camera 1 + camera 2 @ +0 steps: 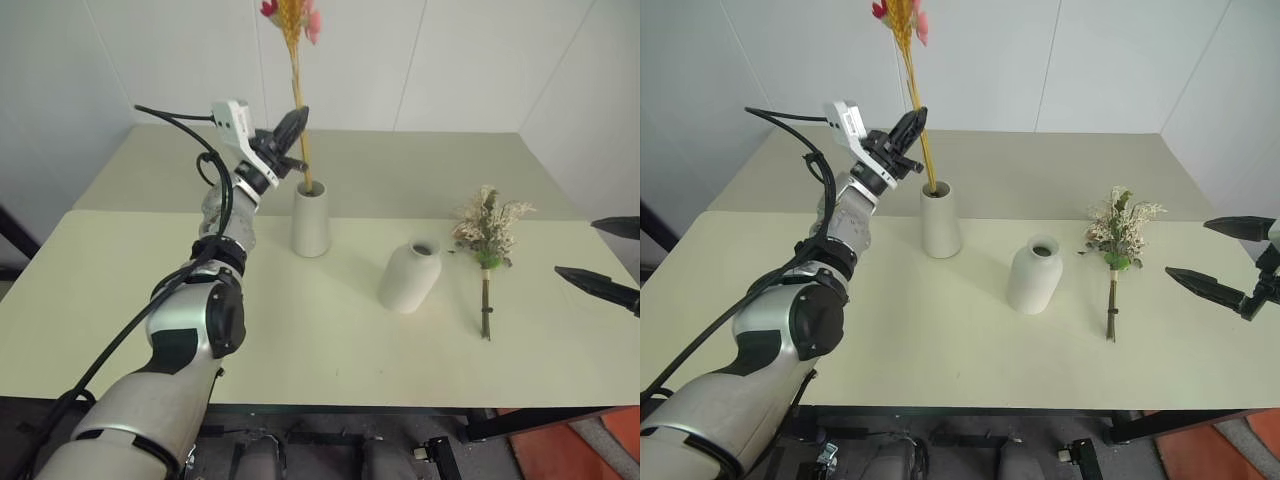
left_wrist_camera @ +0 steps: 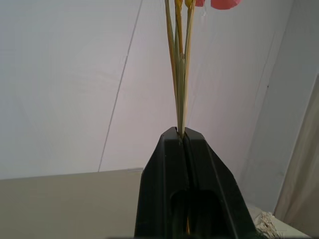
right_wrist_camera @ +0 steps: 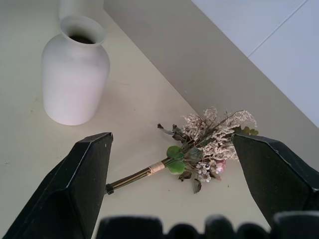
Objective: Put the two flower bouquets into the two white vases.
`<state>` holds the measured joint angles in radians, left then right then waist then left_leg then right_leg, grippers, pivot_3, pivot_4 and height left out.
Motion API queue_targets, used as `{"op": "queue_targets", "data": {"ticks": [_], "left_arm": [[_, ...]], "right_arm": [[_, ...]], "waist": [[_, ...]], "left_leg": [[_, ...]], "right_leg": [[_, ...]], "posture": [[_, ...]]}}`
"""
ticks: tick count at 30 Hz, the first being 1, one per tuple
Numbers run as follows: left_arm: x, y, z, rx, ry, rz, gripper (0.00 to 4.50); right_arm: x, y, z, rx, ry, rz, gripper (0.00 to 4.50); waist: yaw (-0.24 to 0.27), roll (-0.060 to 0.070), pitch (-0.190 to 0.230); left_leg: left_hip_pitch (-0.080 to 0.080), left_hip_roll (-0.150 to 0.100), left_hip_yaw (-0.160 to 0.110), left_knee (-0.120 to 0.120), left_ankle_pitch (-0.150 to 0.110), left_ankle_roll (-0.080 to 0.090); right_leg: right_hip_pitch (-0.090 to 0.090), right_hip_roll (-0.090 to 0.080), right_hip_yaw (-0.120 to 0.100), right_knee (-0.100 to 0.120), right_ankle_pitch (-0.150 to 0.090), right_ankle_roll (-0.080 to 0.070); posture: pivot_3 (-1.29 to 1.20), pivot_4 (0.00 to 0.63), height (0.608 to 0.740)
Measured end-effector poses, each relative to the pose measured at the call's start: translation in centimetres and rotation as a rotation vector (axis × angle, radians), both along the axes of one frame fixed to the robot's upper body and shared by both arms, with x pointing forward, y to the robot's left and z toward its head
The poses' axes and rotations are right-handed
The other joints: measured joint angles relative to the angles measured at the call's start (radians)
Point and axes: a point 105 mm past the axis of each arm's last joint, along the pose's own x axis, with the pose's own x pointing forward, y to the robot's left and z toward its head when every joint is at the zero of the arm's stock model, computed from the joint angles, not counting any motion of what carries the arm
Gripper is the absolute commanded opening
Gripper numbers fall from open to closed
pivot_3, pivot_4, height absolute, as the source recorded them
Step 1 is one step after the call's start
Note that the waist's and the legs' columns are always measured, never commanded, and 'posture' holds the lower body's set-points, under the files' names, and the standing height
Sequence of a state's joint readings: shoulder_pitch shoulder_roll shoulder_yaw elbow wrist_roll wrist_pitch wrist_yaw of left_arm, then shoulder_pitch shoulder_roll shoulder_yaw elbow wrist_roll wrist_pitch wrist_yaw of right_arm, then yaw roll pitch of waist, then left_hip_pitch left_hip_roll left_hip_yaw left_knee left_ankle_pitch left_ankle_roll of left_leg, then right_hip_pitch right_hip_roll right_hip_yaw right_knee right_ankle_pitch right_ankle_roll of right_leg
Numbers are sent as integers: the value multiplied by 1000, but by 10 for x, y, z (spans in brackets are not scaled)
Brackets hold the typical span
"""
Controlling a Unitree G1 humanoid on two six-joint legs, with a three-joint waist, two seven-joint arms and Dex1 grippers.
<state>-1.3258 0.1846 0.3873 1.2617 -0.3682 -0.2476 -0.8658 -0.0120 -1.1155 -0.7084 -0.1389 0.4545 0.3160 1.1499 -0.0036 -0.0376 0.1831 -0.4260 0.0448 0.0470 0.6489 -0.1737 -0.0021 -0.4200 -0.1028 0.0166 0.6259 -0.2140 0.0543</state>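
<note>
Holding the wheat bunch clenched in my left gripper, stalk ends inside the tall vase. Right gripper gapes near the dried bunch lying beside the round vase; probably light, brittle, so I would grasp its bound stems.
</note>
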Motion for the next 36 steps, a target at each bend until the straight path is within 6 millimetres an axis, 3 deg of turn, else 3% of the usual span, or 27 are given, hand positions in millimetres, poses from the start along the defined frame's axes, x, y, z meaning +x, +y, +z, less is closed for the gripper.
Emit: {"op": "queue_targets", "data": {"ticks": [8,12,19,23,27,30,33,36], "left_arm": [[-2,-8,-18,144,-17,12,23],[-4,-9,-21,159,-23,-9,924],[-8,-11,-19,229,-63,-32,3191],[-8,5,-24,311,-67,2,4433],[-11,29,-23,332,-66,17,4433],[-24,49,-7,297,-97,-21,4433],[-45,73,9,321,-127,-43,4433],[-66,93,10,399,-111,-39,4433]], "right_arm": [[0,1,-1,2,-3,3,4500],[0,1,-1,2,-2,3,4500],[1,2,-3,2,8,6,4500],[1,2,-4,4,12,4,4500],[2,0,-5,8,17,-3,4500],[4,0,-8,7,25,-8,4500],[6,-3,-11,12,32,-24,4500],[10,-6,-18,19,55,-40,4500]], "waist": [[1,0,0],[1,0,0],[0,0,0],[-7,0,0],[-11,0,0],[-12,0,0],[-15,1,0],[-14,1,-1]], "left_leg": [[0,0,0,0,0,0],[0,0,0,0,0,0],[0,0,0,0,0,0],[0,0,0,0,0,0],[0,0,0,0,0,0],[0,1,0,0,0,0],[0,1,0,0,0,0],[2,1,0,0,0,0]], "right_leg": [[0,0,0,0,0,0],[0,0,0,0,0,0],[0,0,0,0,0,0],[0,0,0,0,0,0],[0,0,0,1,0,0],[-1,0,0,1,0,0],[-1,1,0,1,0,0],[0,1,1,2,0,0]], "posture": [[0,150,740],[0,150,740],[0,150,740],[0,150,740],[0,150,740],[0,150,740],[0,150,740],[0,150,740]]}}
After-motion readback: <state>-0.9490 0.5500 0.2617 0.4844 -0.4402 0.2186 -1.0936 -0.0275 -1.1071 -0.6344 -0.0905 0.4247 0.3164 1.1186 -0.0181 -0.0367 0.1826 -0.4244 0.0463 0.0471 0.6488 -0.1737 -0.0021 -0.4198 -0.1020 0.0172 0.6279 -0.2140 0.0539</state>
